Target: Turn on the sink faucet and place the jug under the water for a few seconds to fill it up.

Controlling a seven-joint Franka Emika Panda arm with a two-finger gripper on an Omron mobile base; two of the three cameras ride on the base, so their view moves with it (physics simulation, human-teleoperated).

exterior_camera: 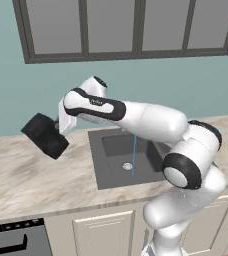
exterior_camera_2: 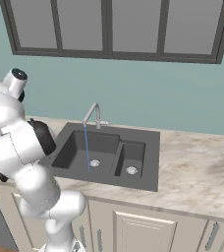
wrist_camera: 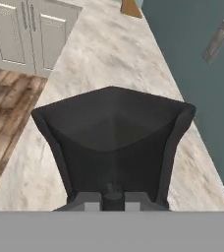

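Note:
The matte black jug (exterior_camera: 45,135) hangs tilted above the marble counter (exterior_camera: 26,175), left of the sink (exterior_camera: 103,175), with my gripper (exterior_camera: 60,131) shut on its near side. In the hand view the jug's open mouth (wrist_camera: 114,142) faces the camera, and my gripper (wrist_camera: 113,197) sits at its lower rim. The faucet (exterior_camera_2: 95,114) stands behind the sink (exterior_camera_2: 151,157). A thin blue stream of water (exterior_camera_2: 87,147) falls from its spout into the left basin, next to the drain (exterior_camera_2: 95,163). From the left, the water (exterior_camera: 134,155) shows below my forearm.
A dark-framed window (exterior_camera: 126,30) spans the teal wall. A black stove (exterior_camera: 16,240) sits at the lower left. In the hand view a grey wall plate (wrist_camera: 217,42), a brown object (wrist_camera: 131,7), cabinets (wrist_camera: 30,34) and wooden floor (wrist_camera: 6,113) lie around the counter.

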